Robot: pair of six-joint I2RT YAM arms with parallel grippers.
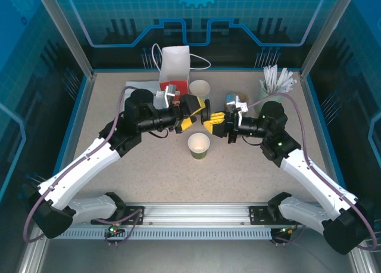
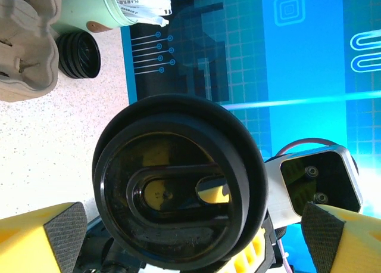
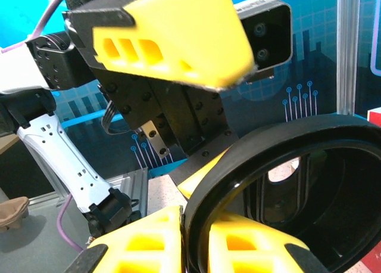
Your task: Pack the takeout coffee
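Black lid point(image 2: 178, 189) hangs between two grippers meeting over mid-table. The right gripper point(image 3: 196, 246) pinches its rim, and the left gripper point(image 2: 193, 225) is spread wide, one pad on either side of the lid. The takeout coffee point(image 1: 199, 145) stands upright and uncovered on the speckled table point(image 1: 149, 166), just on the base side of the jaws and held by neither. A white paper bag point(image 1: 175, 61) stands at the far edge, with blue-lit panels behind it. Both arms reach forward and bend inward, wrists facing each other.
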